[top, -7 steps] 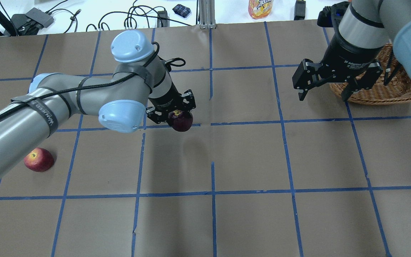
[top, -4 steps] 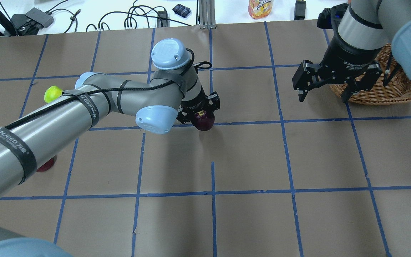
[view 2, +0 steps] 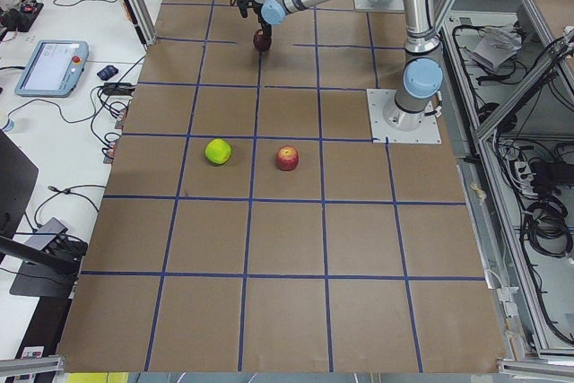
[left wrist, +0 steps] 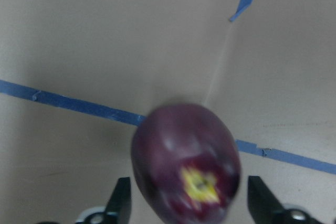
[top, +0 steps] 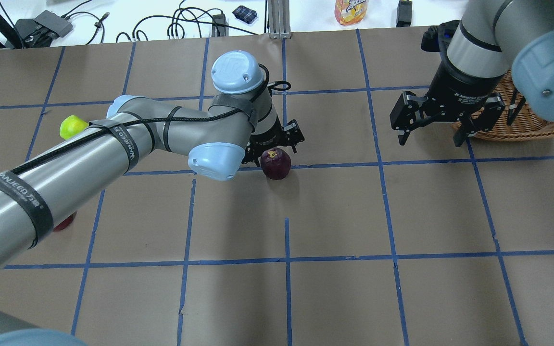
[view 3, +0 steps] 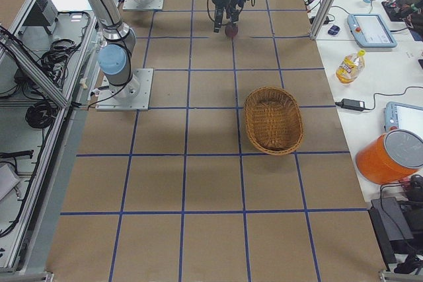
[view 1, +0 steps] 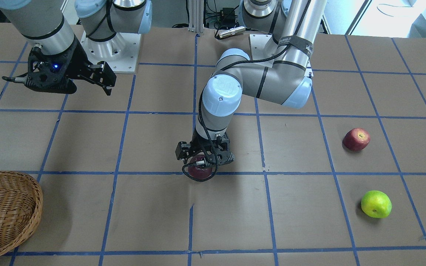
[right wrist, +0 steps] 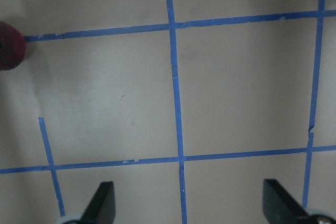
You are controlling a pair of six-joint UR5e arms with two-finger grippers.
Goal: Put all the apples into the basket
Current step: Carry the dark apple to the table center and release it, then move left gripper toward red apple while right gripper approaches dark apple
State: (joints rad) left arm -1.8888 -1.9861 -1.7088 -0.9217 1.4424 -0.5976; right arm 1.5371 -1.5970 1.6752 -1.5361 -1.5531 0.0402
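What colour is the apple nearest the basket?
The apple is dark maroon-purple with a yellowish dimple; the left wrist view shows it best.

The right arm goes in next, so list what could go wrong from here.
1. The dark apple lies loose on the table below the fingers of the open left gripper. It looks blurred in the left wrist view, so it may roll away.
2. The left gripper hangs close over it, so the right gripper, open near the basket, could hit it when reaching in.
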